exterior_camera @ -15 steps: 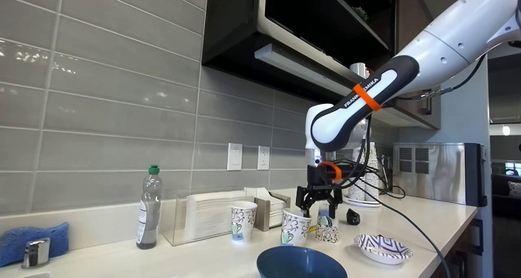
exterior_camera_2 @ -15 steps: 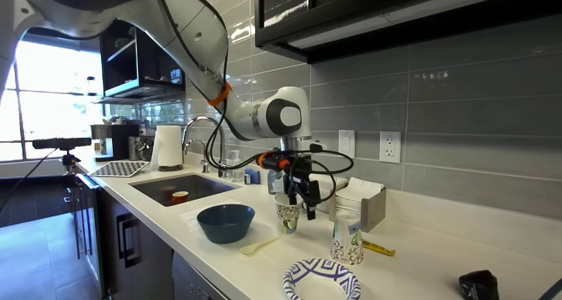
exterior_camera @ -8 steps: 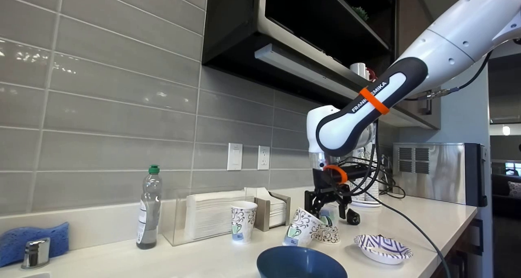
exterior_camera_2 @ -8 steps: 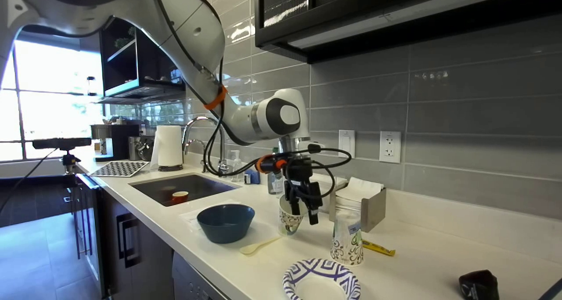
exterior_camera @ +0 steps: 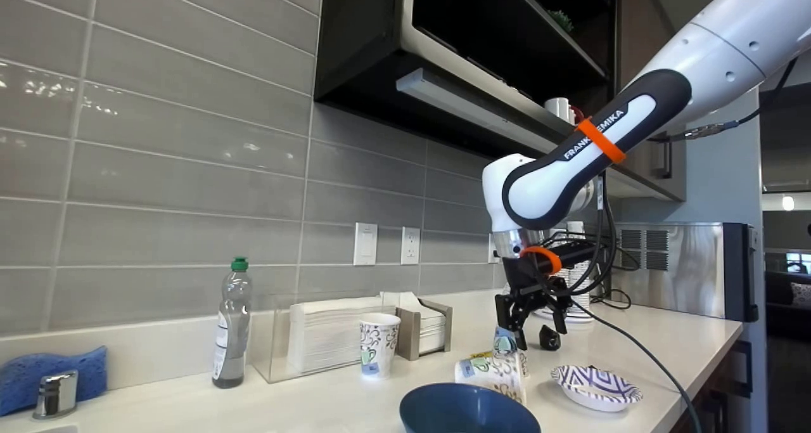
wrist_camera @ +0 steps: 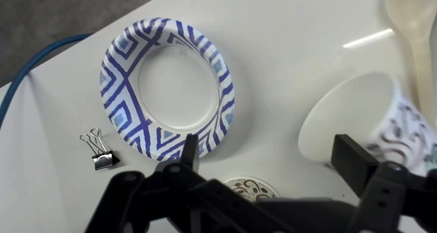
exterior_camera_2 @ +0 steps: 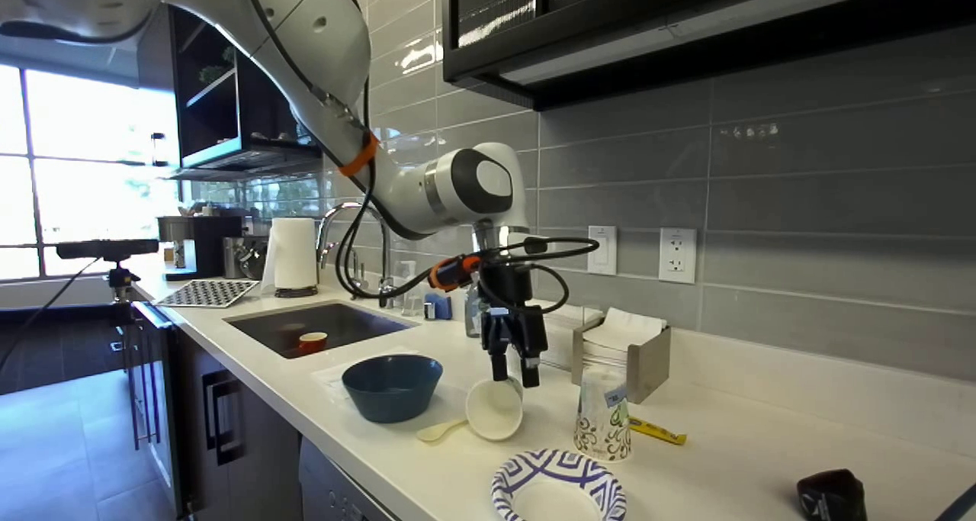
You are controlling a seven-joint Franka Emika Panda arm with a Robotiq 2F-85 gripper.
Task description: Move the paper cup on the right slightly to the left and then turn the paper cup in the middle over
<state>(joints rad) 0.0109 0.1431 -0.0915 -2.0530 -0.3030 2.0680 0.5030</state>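
Note:
A patterned paper cup lies on its side on the counter; it shows in both exterior views and in the wrist view, its mouth facing the paper bowl. A second cup stands upside down beside it, partly hidden in the wrist view. A third cup stands upright by the napkins; it is hidden in the other views. My gripper is open and empty, just above the lying cup. One finger overlaps that cup in the wrist view; contact cannot be told.
A blue bowl stands near the lying cup. A purple-patterned paper bowl sits near the counter edge. A pale spoon, a yellow packet, a napkin holder and a binder clip are around.
The middle cup stood upright with a finger at its rim, then tilted, and now lies on its side. My gripper has tilted and moved away from the upright cup by the napkins.

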